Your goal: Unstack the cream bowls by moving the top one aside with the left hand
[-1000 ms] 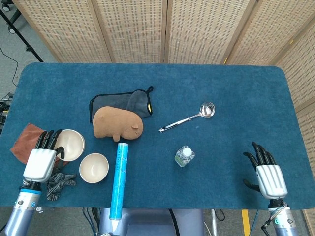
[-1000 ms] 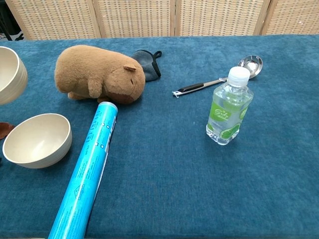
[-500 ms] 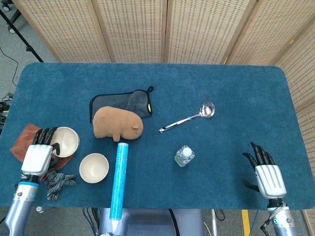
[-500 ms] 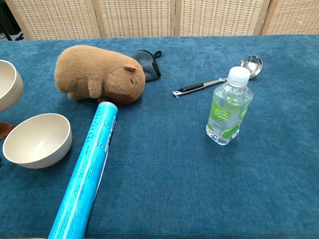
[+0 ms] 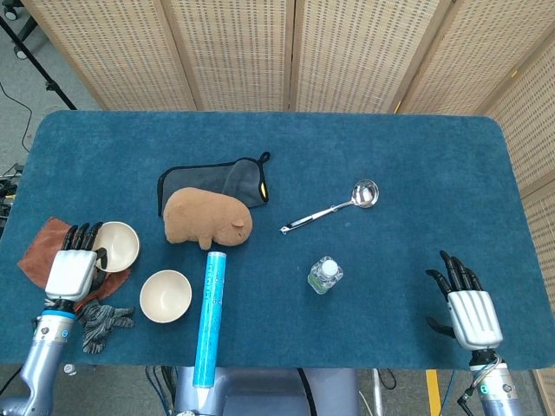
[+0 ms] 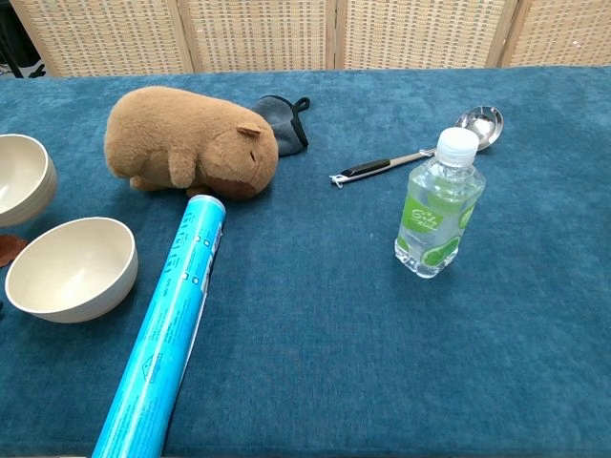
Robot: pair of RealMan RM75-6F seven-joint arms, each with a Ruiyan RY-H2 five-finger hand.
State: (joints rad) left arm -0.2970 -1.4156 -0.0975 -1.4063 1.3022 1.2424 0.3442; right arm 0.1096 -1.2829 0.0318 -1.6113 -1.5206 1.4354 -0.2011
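Observation:
Two cream bowls stand apart at the table's front left. One cream bowl (image 5: 118,244) (image 6: 23,177) sits level by the brown cloth (image 5: 42,248), and my left hand (image 5: 73,269) holds its near-left rim, thumb inside and fingers along the outside. The other cream bowl (image 5: 166,295) (image 6: 72,267) rests alone on the blue table, right of and nearer than the first. The chest view does not show my left hand. My right hand (image 5: 467,308) hovers at the front right with fingers spread, holding nothing.
A brown capybara plush (image 5: 208,218) lies on a grey mitt (image 5: 218,180). A blue tube (image 5: 210,317) lies right of the free bowl. A water bottle (image 5: 324,275), a steel ladle (image 5: 334,207) and a grey knitted glove (image 5: 105,321) are also on the table.
My left hand has carried its bowl down and slightly left; the bowl went from tilted and raised to level and low beside the brown cloth. The right hand stayed put.

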